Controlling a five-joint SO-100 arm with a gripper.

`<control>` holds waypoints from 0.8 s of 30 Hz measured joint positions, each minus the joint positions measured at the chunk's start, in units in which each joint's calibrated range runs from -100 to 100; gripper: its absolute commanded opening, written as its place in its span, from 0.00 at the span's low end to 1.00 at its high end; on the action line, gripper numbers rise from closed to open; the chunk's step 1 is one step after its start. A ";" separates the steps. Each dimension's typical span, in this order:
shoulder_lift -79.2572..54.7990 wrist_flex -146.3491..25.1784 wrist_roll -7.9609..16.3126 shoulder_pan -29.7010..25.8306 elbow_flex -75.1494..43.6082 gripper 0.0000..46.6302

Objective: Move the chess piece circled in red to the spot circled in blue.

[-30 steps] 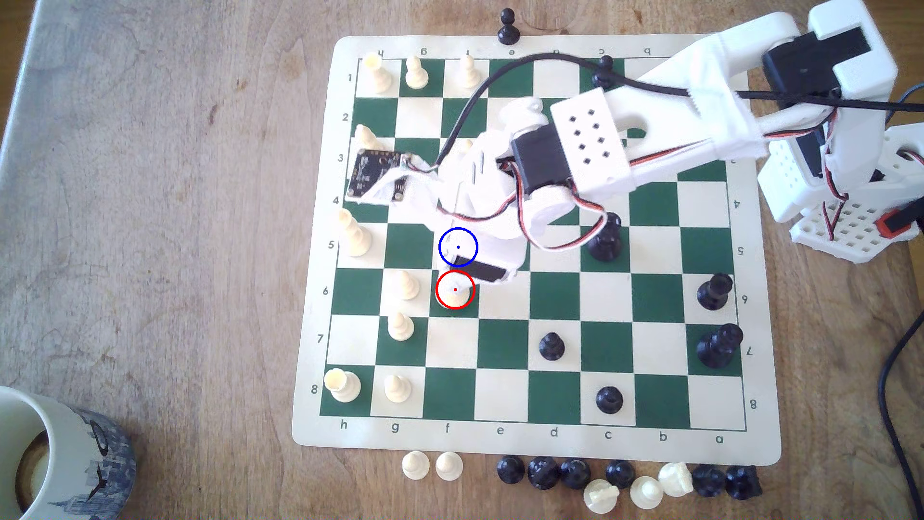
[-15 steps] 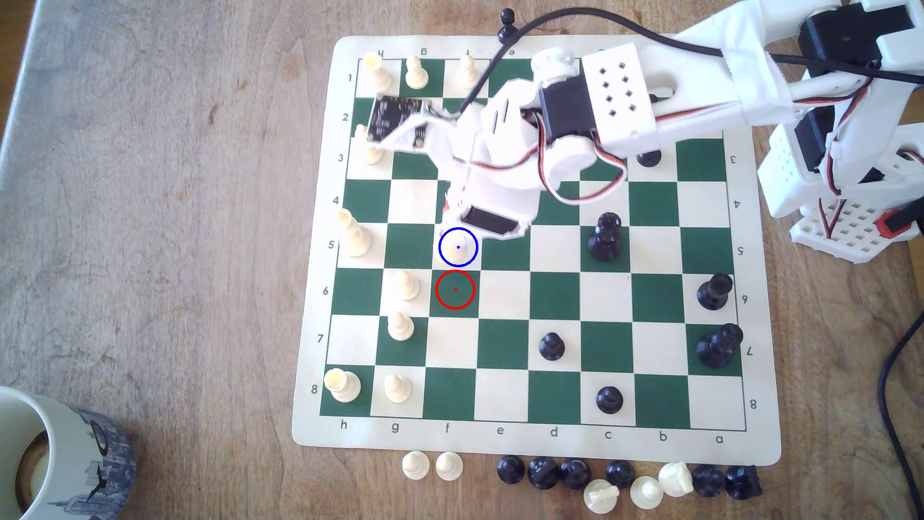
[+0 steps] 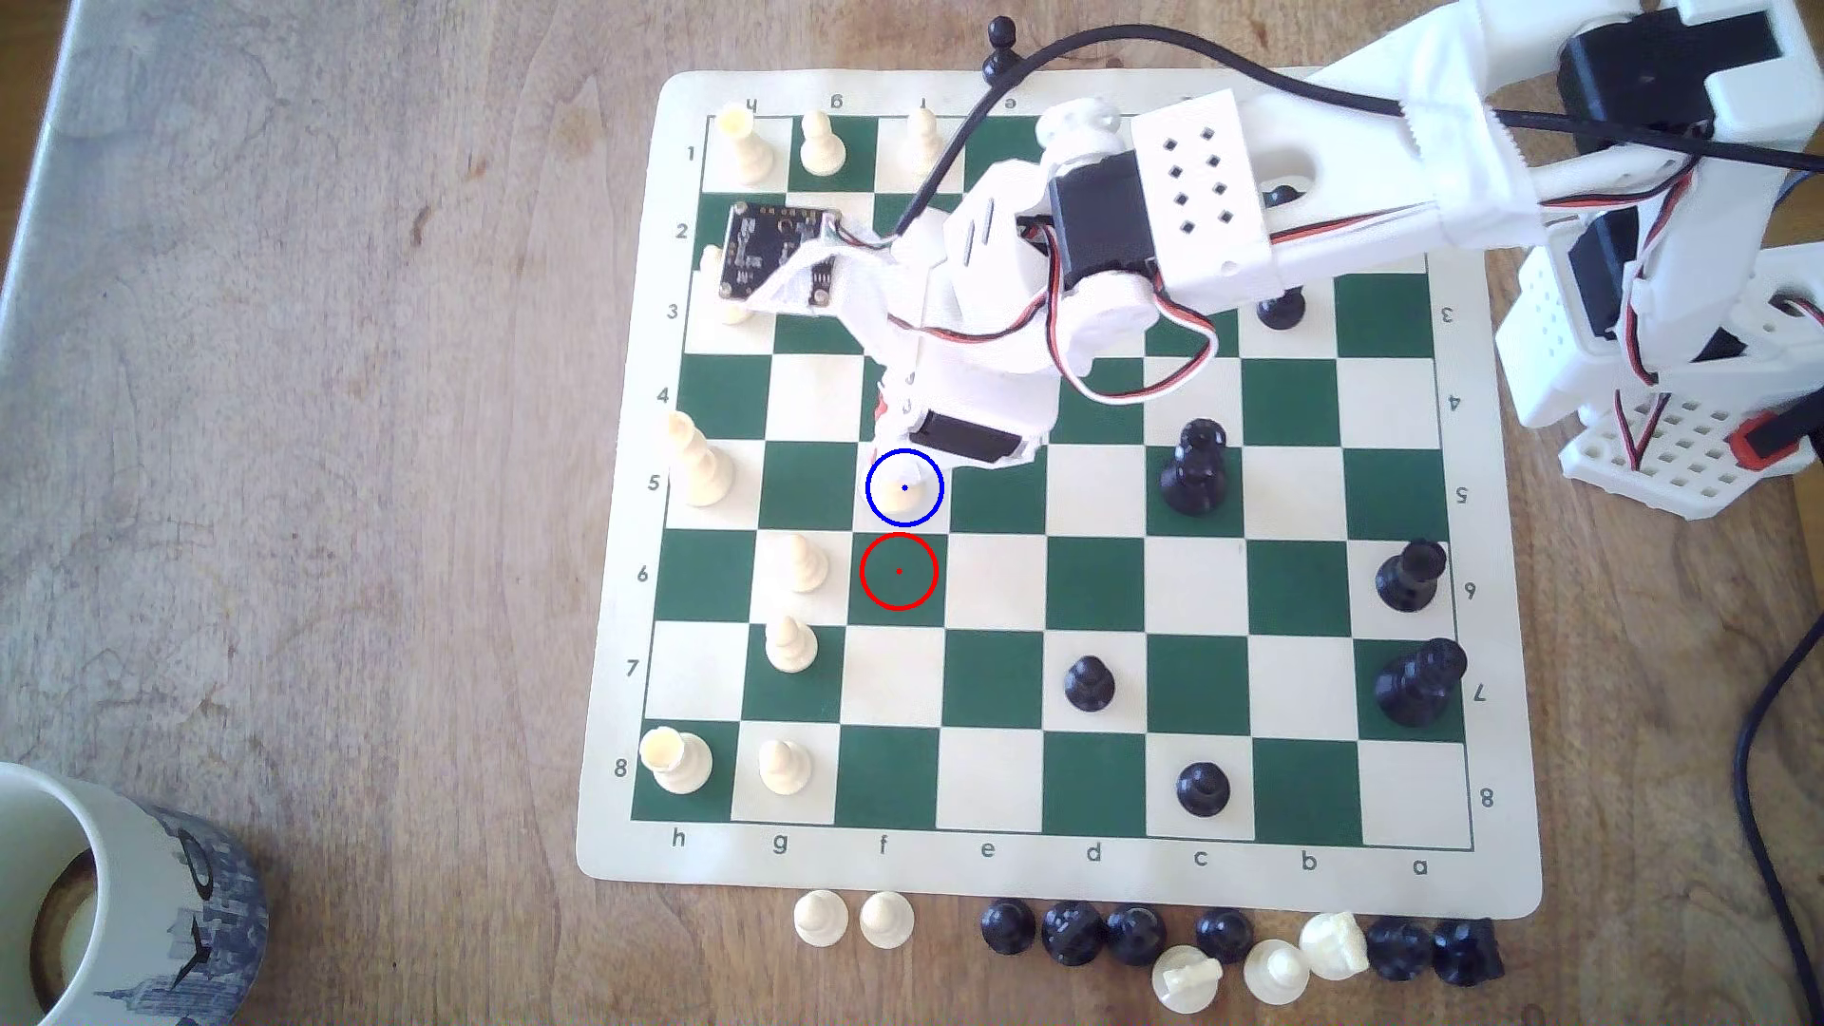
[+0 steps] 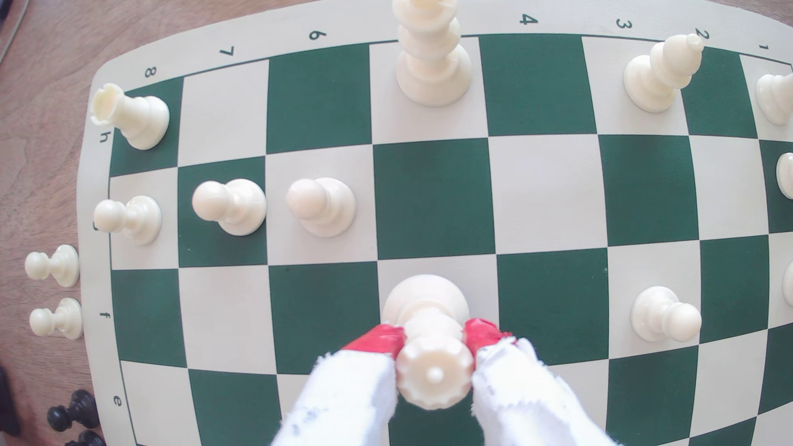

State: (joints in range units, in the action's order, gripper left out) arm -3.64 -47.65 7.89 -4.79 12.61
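Note:
The chess piece (image 3: 903, 490), cream-white with a round base and a broad ridged top (image 4: 433, 377), stands upright inside the blue ring on the spot (image 3: 936, 520), a light square in column f. My gripper (image 3: 900, 449) hangs over it from the far side. In the wrist view my gripper (image 4: 433, 336) has its red fingertips (image 4: 386, 339) pressed against both sides of the piece's neck, and the piece's base rests on the light square (image 4: 482, 278). The red-ringed green square (image 3: 898, 571) beside it holds nothing.
Cream pawns (image 3: 804, 562) (image 3: 790, 643) stand one column to the exterior view's left, with a tall cream piece (image 3: 696, 464) beyond them. A black piece (image 3: 1192, 466) stands to the right. Captured pieces (image 3: 1135, 937) line the board's near edge. A mug (image 3: 118, 888) sits at the lower left.
The chess piece went from the red-ringed green square to the blue-ringed light square, carried by my gripper as the arm drew back. Over the last half second almost nothing has shifted.

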 measured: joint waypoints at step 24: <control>-2.51 0.00 -1.71 0.00 0.00 0.05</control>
State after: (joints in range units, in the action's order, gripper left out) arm -6.16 -47.65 6.18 -4.79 12.61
